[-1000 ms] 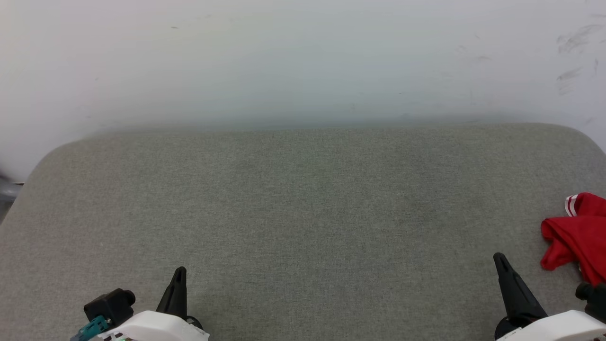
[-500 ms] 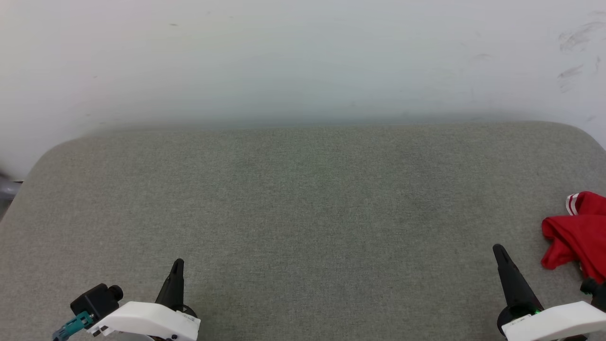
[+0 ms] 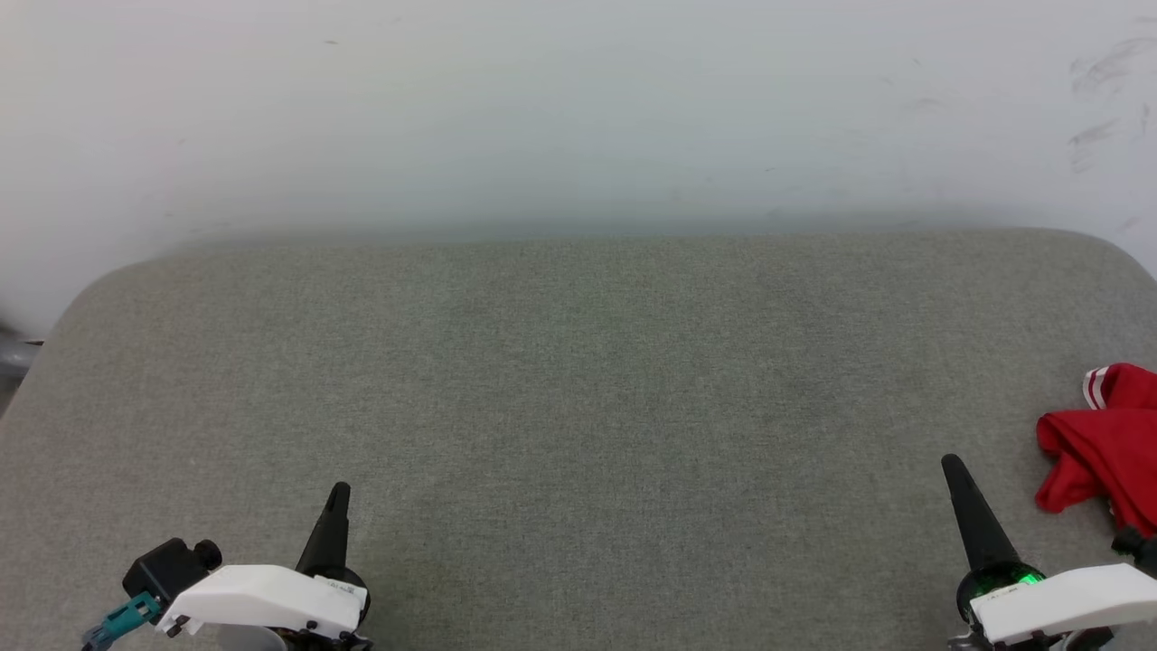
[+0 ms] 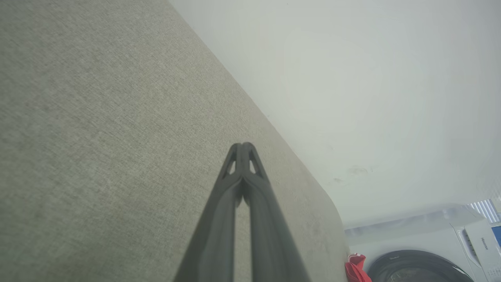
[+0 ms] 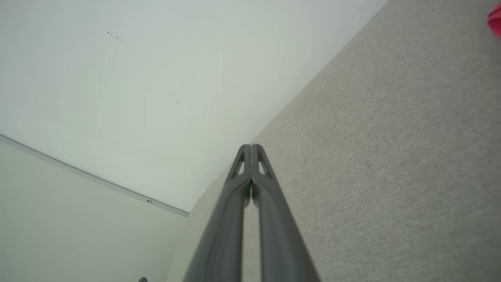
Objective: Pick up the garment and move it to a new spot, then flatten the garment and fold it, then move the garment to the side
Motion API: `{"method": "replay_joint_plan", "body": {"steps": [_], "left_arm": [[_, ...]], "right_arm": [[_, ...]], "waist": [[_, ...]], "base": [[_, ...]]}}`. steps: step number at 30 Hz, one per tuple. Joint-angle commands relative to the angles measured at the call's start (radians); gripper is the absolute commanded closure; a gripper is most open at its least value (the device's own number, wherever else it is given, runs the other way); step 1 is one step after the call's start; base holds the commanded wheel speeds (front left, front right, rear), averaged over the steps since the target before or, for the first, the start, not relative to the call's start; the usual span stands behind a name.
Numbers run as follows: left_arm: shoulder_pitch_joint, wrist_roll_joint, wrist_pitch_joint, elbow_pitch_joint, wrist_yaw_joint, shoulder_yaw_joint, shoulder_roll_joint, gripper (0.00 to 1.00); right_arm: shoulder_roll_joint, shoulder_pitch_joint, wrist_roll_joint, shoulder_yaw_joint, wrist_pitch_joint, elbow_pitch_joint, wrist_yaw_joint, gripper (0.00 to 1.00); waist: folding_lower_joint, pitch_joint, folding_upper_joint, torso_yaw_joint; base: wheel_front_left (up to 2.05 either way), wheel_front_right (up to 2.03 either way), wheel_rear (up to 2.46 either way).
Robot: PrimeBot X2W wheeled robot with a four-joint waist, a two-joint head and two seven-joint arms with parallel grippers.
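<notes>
Garment (image 3: 1098,448) lies crumpled at the right edge of the pad (image 3: 578,380), unmoved, just beside the right gripper (image 3: 951,463). That and the left gripper (image 3: 337,490) have edged forward since a second ago, fingers pressed together, holding nothing.

The garment (image 3: 1105,443) was red cloth, crumpled into a loose heap with deep folds, neither spread nor folded. A short band of red-and-white striped trim showed at its upper edge. It lay on the grey fabric worktop (image 3: 578,407), to the right of the right tool (image 3: 951,465), near it but not touching. Part of it ran past the right edge of the head view.
</notes>
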Motion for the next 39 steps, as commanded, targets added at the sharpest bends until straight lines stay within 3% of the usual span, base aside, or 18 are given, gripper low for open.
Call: {"method": "replay_joint_plan", "body": {"steps": [1, 39], "left_arm": [[-0.026, -0.025, 0.007, -0.007, -0.01, 0.013, -0.001, 1.0], [-0.069, -0.352, 0.103, 0.015, -0.077, 0.108, -0.05, 1.0]], "right_arm": [[-0.008, -0.032, 0.031, 0.0, 0.001, -0.001, 0.0, 1.0], [-0.005, -0.118, 0.391, -0.01, 0.013, 0.115, 0.0, 1.0]], "waist": [[-0.0001, 0.001, -0.0001, 0.0], [-0.0001, 0.018, -0.0001, 0.005]], "base": [[0.0, 0.0, 0.0], [0.0, 0.0, 0.0]]}}
